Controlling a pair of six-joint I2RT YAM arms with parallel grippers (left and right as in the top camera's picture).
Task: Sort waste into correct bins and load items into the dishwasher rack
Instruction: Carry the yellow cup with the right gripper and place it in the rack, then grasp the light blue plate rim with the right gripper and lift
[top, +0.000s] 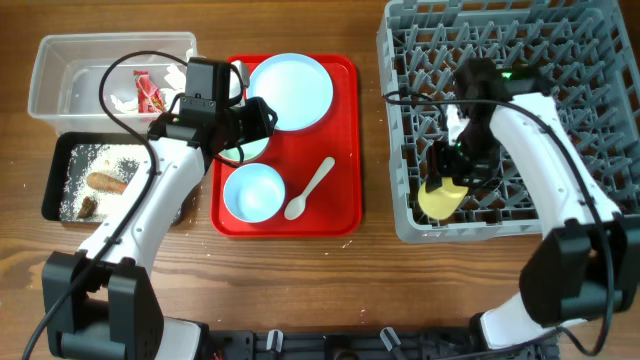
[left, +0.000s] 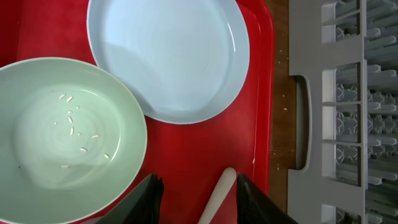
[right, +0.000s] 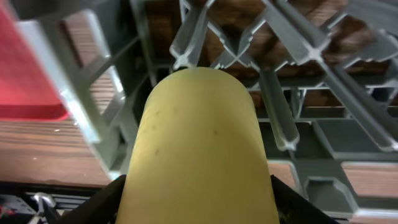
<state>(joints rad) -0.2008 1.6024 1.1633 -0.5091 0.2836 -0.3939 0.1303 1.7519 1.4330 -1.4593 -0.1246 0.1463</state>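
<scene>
The right tool (right: 199, 208) is clamped on the yellow cup (top: 441, 197), low among the pegs of the dishwasher rack (top: 560, 40) at the bench's right edge. The left tool (left: 198, 198), partly open, hangs over the red tray (left: 186, 143) mid-bench. The whitish bowl (left: 68, 137), plate (left: 168, 56) and spoon (left: 219, 190) crowd beneath it. The clear tub (top: 60, 60) fills the far left corner.

Left pincer (left: 198, 190) partly open, right pincer (right: 196, 202) clamped
</scene>
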